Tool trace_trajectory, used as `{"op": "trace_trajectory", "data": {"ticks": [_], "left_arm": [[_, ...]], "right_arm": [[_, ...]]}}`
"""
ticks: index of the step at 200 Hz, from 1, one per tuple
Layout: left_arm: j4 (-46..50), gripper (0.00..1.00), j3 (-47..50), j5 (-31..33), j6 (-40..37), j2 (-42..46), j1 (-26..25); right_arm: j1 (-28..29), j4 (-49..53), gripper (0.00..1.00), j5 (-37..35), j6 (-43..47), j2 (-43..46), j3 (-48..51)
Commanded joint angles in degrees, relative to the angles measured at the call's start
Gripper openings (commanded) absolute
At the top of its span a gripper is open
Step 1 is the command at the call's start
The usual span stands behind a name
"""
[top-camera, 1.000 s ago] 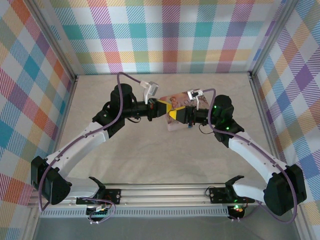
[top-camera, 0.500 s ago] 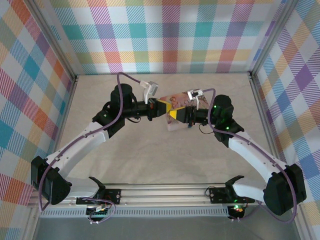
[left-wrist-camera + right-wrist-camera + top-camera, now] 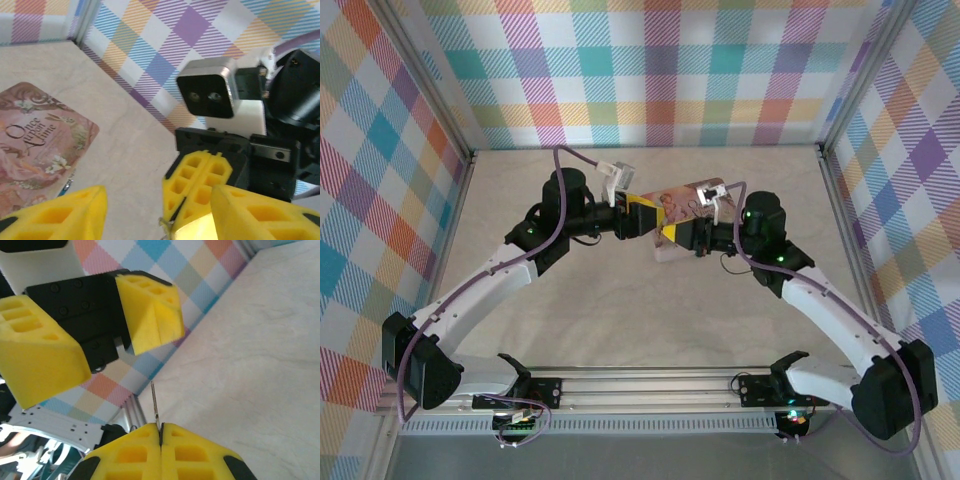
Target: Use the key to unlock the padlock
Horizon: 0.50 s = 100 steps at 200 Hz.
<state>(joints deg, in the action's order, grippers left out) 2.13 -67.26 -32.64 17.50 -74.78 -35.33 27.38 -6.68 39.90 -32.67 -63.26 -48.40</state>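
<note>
Pink tin (image 3: 40,145) lies flat nearer the tabletop's (image 3: 620,320) far edge, contents unseen. The right wrist view reveals the right end effector (image 3: 161,434) pinching the key (image 3: 154,407). The left end effector (image 3: 156,215) is spread.

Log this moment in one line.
left gripper: open, empty | right gripper: shut on key, tip protruding | pink tin: flat on table

You see the key (image 3: 154,402) as a thin dark metal sliver, pinched by its lower end in the closed jaws of the right gripper (image 3: 160,429). It stands straight out from their seam, above the tabletop (image 3: 260,350). Of the padlock (image 3: 67,185) you get only a blue sliver beside the pink tin (image 3: 40,145); the rest is hidden.
</note>
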Motion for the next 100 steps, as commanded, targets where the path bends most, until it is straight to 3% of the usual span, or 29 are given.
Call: {"op": "trace_trajectory", "data": {"ticks": [1,29,100], "left_arm": [[2.5,0.63,-1.3,3.9,-1.6,-0.7,0.4],[5.6,0.69,-2.0,6.4,-2.7,-3.6,0.4],[13.3,0.70,-11.5,7.2,-5.9,-19.5,-3.6]], "right_arm": [[0.1,11.4,0.02,-8.9,6.1,2.7,-2.4],[-1.4,22.0,0.02,-20.1,7.3,4.8,-2.9],[-10.9,40.9,0.02,-35.8,2.8,8.7,-1.8]]}}
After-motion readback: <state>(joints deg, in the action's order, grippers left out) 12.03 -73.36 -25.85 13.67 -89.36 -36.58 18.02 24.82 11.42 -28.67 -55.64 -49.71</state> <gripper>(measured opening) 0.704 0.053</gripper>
